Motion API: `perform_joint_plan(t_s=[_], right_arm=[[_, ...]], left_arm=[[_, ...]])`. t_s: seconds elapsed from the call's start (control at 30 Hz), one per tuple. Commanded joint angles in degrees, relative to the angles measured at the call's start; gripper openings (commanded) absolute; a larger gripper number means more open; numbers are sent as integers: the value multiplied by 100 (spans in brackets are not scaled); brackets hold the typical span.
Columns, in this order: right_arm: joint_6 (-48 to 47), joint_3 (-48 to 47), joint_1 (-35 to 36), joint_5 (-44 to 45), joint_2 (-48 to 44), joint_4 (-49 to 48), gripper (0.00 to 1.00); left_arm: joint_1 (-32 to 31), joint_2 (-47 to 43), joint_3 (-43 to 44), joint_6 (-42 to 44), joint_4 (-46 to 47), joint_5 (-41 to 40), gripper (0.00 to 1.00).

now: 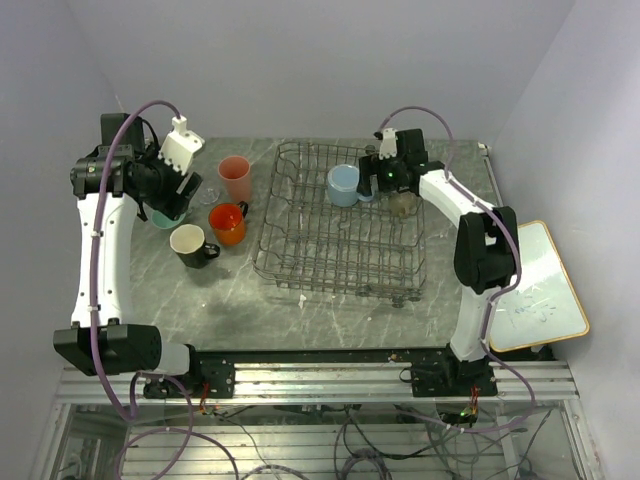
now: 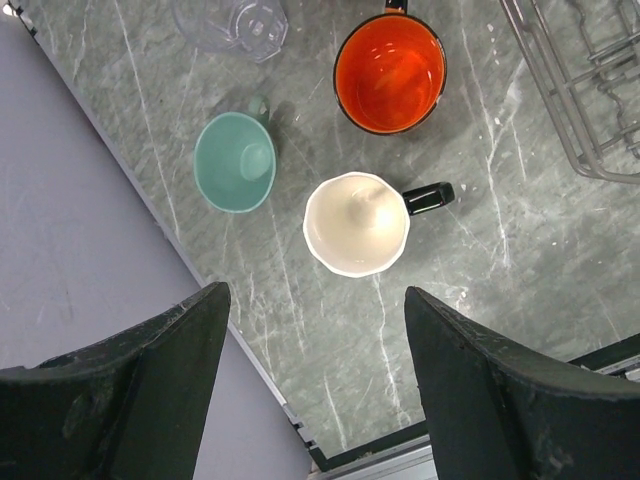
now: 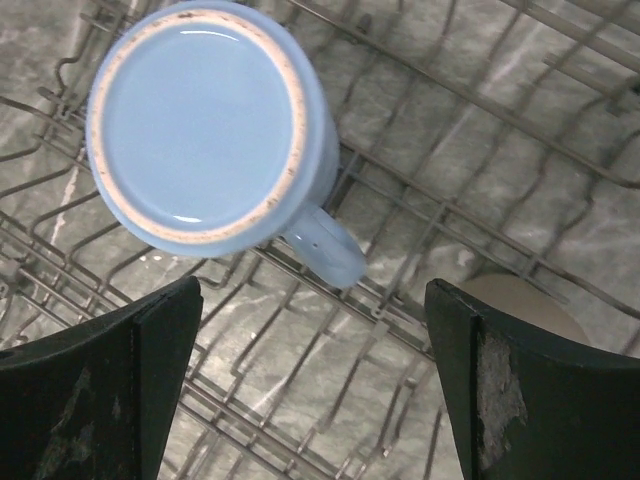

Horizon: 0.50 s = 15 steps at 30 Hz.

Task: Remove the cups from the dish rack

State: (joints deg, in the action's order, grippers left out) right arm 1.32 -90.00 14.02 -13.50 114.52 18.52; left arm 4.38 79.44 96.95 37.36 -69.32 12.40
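Dark, scuffed fingers (image 2: 130, 390) of the left gripper (image 2: 315, 300) stand wide apart with nothing between them, high over the grey, white-veined stone table (image 2: 500, 240). Below them four cups stand out of the rack, mouths up: a round mint-green cup (image 2: 235, 160); a black mug (image 2: 357, 223) with a glossy cream inside and a stubby black handle; an orange mug (image 2: 390, 72) with a dark rim; and, seen from the top camera, a tall pink tumbler (image 1: 235, 178). A ribbed clear glass (image 2: 232, 20) sits just beyond the mint-green cup.

The right gripper (image 3: 312, 290) is equally wide open and empty, its worn fingers (image 3: 540, 400) framing the light-blue mug (image 3: 200, 125). That mug rests upside down on the thin grey wires of the dish rack (image 3: 470, 170), at the rack's far side, showing a smooth glazed base ringed by rough bare clay, its curved handle towards the gripper. A small beige cup (image 3: 520, 300) sits nearby in the rack, partly hidden by one finger.
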Motion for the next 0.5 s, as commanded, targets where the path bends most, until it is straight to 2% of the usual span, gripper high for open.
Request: perform_joint_plan(t_s=[0.0,0.27,0.47], right_arm=[[-263,-182,71,-501,329,-139,90],[-205,-8,83,-778,411,-264,79],[68,-101,229,-794,509,-147,58]], left_arm=[[-42,-115,290,-133,-68,301,81],[-39,-167,419,-144,-126,321,80],[-37,-183,497,-247,-130,503,80]])
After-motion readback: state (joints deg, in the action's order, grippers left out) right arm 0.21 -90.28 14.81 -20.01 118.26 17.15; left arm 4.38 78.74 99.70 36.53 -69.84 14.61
